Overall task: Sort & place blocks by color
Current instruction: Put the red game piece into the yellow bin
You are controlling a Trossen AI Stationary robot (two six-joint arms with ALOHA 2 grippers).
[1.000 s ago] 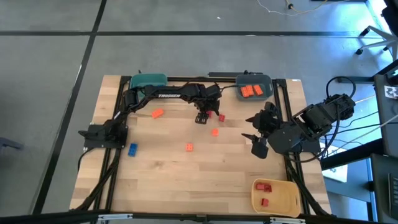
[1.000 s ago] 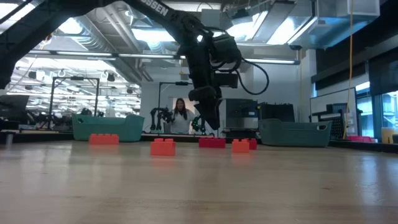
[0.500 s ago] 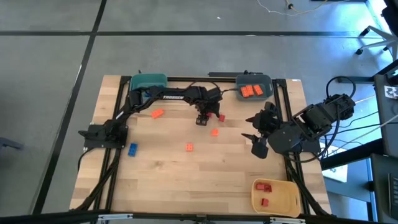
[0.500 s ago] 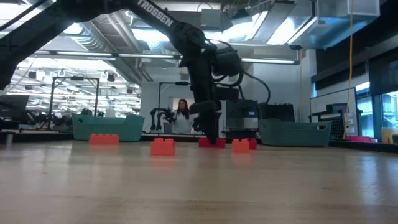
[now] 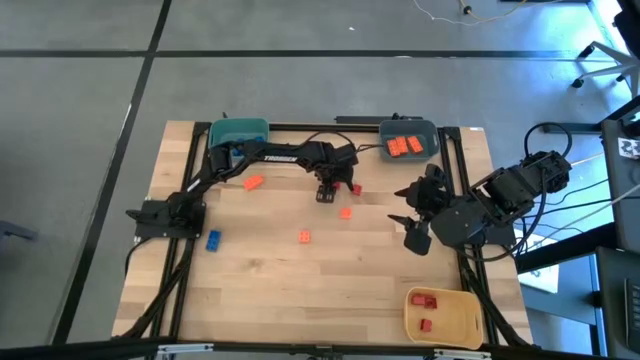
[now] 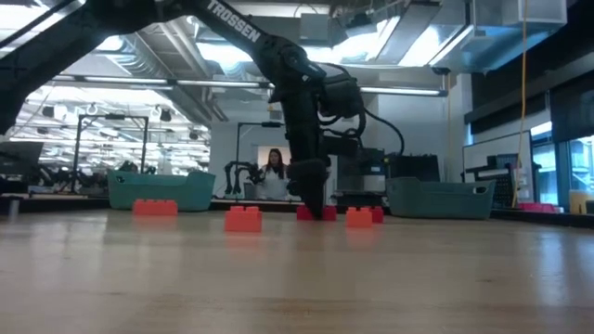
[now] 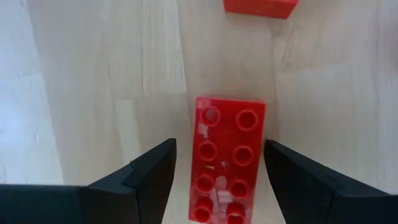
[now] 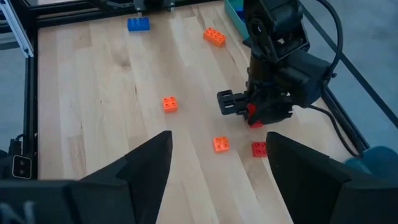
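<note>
We see a red eight-stud brick (image 7: pixel 227 158), glossy and rectangular, upper centre of the high view, between the spread, non-gripping fingers of the left gripper (image 7: pixel 219 180). The right gripper (image 8: pixel 217 165) hangs open at right.

Teal bin (image 5: pixel 239 129), grey-blue bin (image 5: pixel 408 131), yellow bin (image 5: pixel 446 316), wooden table (image 5: pixel 300 290)

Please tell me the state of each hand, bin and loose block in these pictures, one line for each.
left hand: open, lowered around the red block, not closed on it.
red block: flat on the table, studs up, not gripped.
right hand: open, empty, at the table's right edge.
grey-blue bin: holds orange blocks.
yellow bin: holds two red blocks.
blue block: loose on the table.
</note>
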